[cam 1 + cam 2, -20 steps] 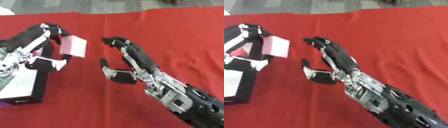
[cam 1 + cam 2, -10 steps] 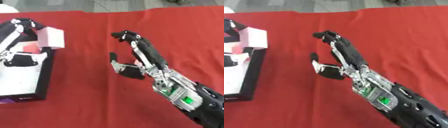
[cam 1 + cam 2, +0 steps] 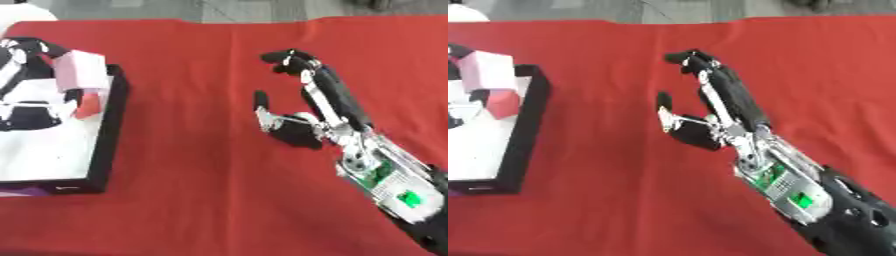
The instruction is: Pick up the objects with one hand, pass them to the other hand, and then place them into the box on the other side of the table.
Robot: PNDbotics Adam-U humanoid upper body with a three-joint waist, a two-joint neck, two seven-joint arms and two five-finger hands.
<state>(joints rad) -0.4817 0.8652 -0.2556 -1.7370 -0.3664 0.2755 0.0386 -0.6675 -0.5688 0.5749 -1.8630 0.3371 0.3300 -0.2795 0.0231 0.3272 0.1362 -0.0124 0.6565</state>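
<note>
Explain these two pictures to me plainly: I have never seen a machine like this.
Both pictures come from one stereo camera in a humanoid robot's head, looking down at a table under a red cloth; they show the same moment from its left and right eye. The black and silver arm coming in from the lower right ends in the robot's right hand, which is open above the cloth and holds nothing. At the left edge the left hand is over a shallow black-edged box with a white inside. Its fingers are round a pale pinkish-white block. A small red thing shows just below the block; I cannot tell what it is.
</note>
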